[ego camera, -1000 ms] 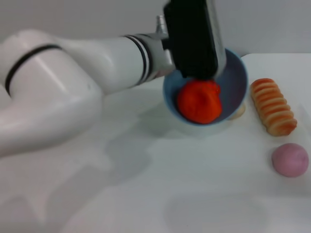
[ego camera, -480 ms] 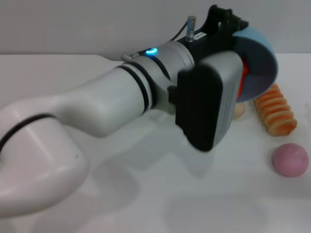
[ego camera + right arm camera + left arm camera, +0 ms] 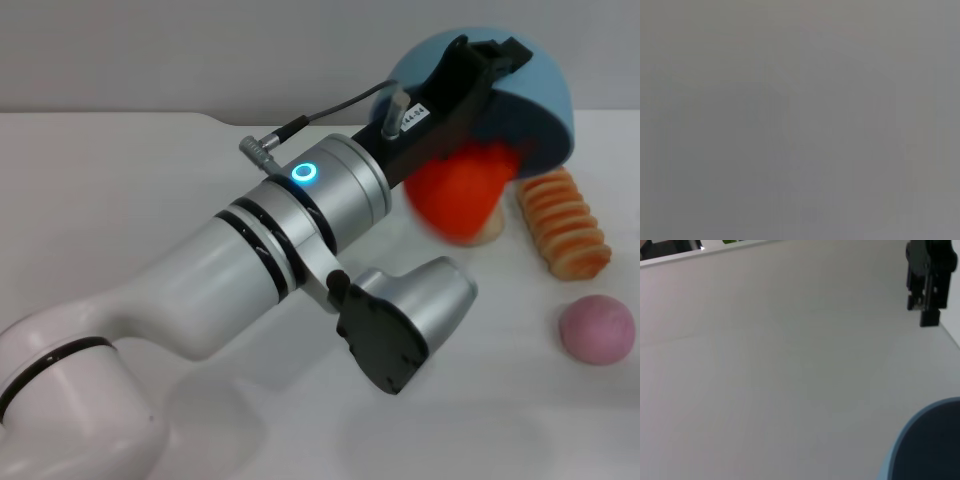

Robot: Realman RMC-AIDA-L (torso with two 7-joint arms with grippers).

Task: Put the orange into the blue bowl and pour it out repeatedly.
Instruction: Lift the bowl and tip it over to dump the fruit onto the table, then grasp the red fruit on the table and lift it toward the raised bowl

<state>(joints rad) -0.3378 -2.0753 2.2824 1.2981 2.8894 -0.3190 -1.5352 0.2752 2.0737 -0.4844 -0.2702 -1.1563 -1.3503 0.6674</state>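
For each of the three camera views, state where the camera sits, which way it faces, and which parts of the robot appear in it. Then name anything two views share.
Head view: from the robot's head, looking down at the white table; the left arm and left gripper hold the blue bowl tipped over the orange.
Left wrist view: from the left wrist, facing the table; a black gripper part shows.
Right wrist view: plain grey, nothing recognisable.
Shared: head and left wrist views both show the blue bowl.

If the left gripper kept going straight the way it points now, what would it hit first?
Nothing new right away: the left gripper is already clamped on the rim of the tipped blue bowl and points up and away toward the back wall. Past the bowl the line looks free, though depth is unclear. The orange lies below that line.
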